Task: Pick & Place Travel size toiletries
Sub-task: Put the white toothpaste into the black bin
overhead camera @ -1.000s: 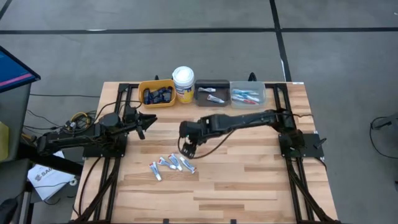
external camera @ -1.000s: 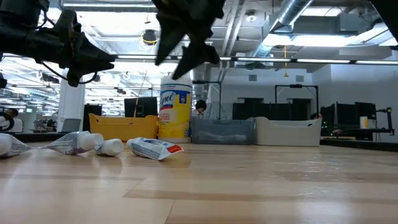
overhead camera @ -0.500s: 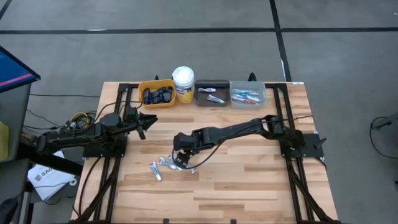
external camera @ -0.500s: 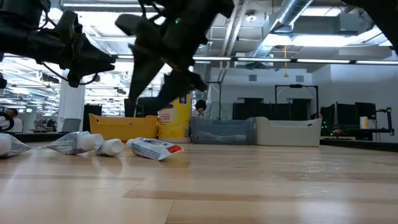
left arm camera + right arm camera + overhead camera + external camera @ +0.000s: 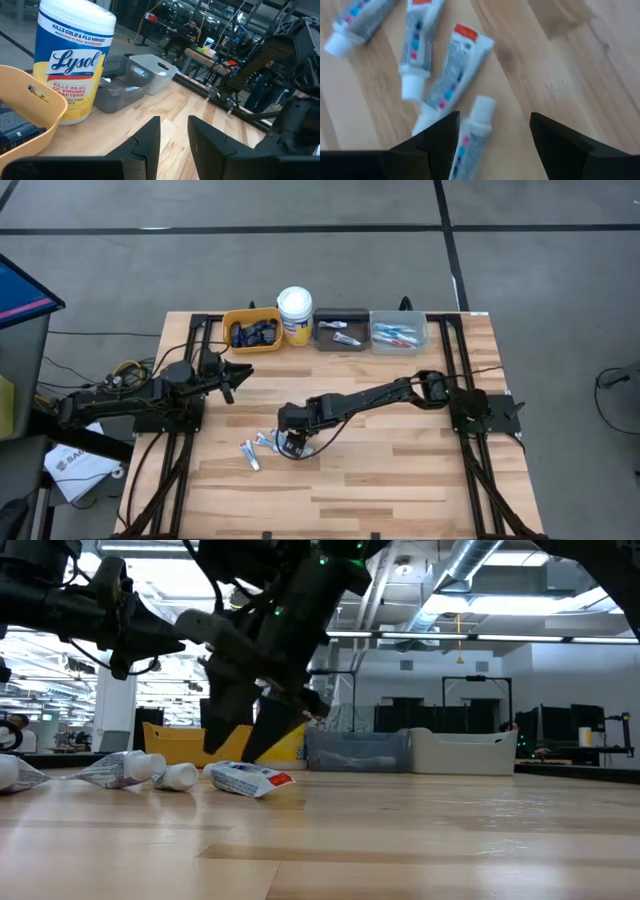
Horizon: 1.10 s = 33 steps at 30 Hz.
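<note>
Several small white tubes with red-blue marks (image 5: 262, 446) lie flat in a loose group on the wood near the table's middle. They show close up in the right wrist view (image 5: 455, 70). My right gripper (image 5: 290, 442) is open and low over the right end of the group. Its fingers stand either side of one tube's capped end (image 5: 479, 116). In the low view the right gripper (image 5: 238, 745) hangs just above the nearest tube (image 5: 250, 780). My left gripper (image 5: 236, 374) waits open at the table's left, above the wood.
Along the far edge stand a yellow bin (image 5: 252, 330) of dark tubes, a white-lidded yellow tub (image 5: 295, 313), a dark bin (image 5: 341, 332) and a grey bin (image 5: 398, 333) with items inside. Bare wood lies to the near side and right of the tubes.
My right gripper has moved toward the table's near-left and come down from well above the wood to just over the group of tubes, staying open. The tubes have not shifted.
</note>
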### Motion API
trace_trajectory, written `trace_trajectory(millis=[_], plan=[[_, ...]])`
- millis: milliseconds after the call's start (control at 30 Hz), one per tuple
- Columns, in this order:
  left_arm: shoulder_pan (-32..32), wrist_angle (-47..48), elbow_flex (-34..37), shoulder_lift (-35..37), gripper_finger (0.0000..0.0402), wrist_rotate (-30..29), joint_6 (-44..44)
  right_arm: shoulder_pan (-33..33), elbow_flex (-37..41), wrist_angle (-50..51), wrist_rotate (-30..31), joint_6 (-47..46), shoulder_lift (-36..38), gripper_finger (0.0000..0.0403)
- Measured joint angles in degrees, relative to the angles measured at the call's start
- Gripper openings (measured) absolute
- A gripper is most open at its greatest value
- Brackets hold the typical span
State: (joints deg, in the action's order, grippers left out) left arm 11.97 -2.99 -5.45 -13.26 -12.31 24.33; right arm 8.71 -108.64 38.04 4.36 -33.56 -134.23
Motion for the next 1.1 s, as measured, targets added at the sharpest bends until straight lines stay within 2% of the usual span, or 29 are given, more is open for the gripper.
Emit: trace_trajectory(millis=[467, 567, 700, 1033, 1100], plan=[[0.0, -0.1, 0.0, 0.0, 0.0095, -0.1, 0.0, 0.0, -0.1, -0.3, 0.5, 0.6, -2.8, 0.0234], [0.0, -0.2, 0.0, 0.0, 0.0095, -0.1, 0.0, -0.3, -0.1, 0.5, 1.2, 0.2, -2.8, 0.0222], [0.0, -0.6, 0.0, 0.0, 0.0095, -0.1, 0.0, -0.8, -0.1, 2.2, 0.7, 0.1, -2.7, 0.0181], [0.0, -1.0, 0.0, 0.0, 0.0095, 0.1, 0.0, -1.1, -0.1, 4.2, 0.2, 0.1, -2.7, 0.0021], [0.0, -1.0, 0.0, 0.0, 0.0095, 0.1, 0.0, -1.1, -0.1, 4.3, 0.1, 0.0, -2.7, 0.0006]])
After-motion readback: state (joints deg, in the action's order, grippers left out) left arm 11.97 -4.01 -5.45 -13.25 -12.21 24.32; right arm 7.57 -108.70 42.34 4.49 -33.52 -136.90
